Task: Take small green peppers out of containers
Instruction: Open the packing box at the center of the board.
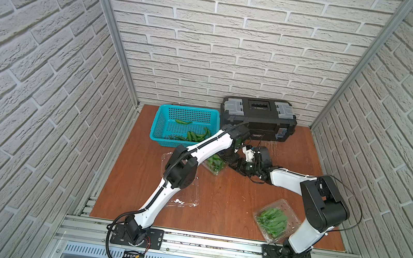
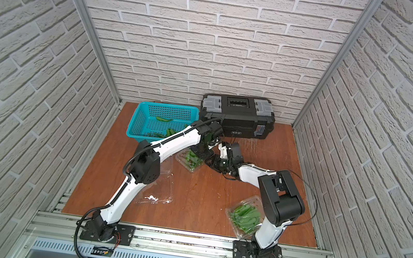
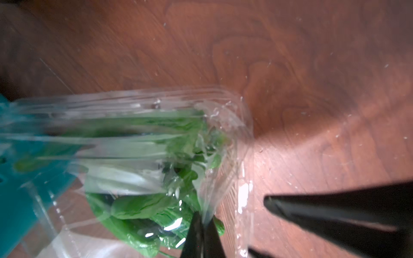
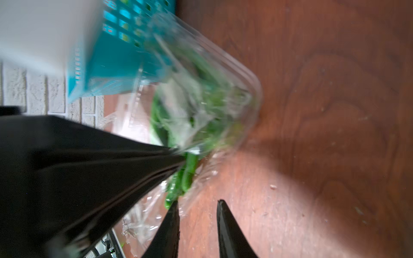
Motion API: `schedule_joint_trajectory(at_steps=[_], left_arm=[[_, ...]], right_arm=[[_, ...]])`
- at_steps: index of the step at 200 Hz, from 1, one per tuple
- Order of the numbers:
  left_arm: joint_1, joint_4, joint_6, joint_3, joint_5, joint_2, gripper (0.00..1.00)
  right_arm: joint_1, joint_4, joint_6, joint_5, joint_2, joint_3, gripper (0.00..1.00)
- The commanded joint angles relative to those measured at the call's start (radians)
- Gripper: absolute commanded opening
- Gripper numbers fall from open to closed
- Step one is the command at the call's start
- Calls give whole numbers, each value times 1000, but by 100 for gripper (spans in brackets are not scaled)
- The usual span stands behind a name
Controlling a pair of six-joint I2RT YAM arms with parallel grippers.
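- While my left pincer (image 3: pixel 203 217) is pinched tight on a fold of thin clear plastic at the edge of the middle clamshell (image 3: pixel 223 96), I judge the task about a third done.
- Done so far: the teal basket (image 1: pixel 158 126) at the back of the worktop (image 1: pixel 231 198) holds a handful of green peppers (image 1: pixel 195 136). The empty clamshell (image 1: pixel 185 197) lies open beneath my left arm with nothing green in it.
- In hand: the middle clamshell sits just in front of the basket and has a good heap of peppers inside. Through the blur I cannot tell whether the plastic I hold is its lid or its wall.
- My right pincer (image 4: pixel 197 204) is partly open and holds nothing. One fingertip sits against the crumpled plastic beside a pepper that pokes out, and the other is over bare wood.
- Left to do: the full clamshell (image 1: pixel 273 239) near my right arm's base is packed with peppers, looks closed and sits well apart from both pincers.
- By my reckoning the middle punnet needs emptying, then the full one needs opening and emptying.
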Motion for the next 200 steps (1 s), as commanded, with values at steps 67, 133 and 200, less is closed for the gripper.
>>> schedule_joint_trajectory(at_steps=[67, 133, 200], left_arm=[[20, 63, -22, -34, 106, -34, 0], [86, 241, -98, -204, 266, -160, 0], [215, 636, -238, -624, 495, -413, 0]], right_arm=[[10, 22, -2, 29, 61, 65, 30], [19, -75, -7, 124, 99, 70, 29], [-10, -347, -99, 337, 67, 100, 29]])
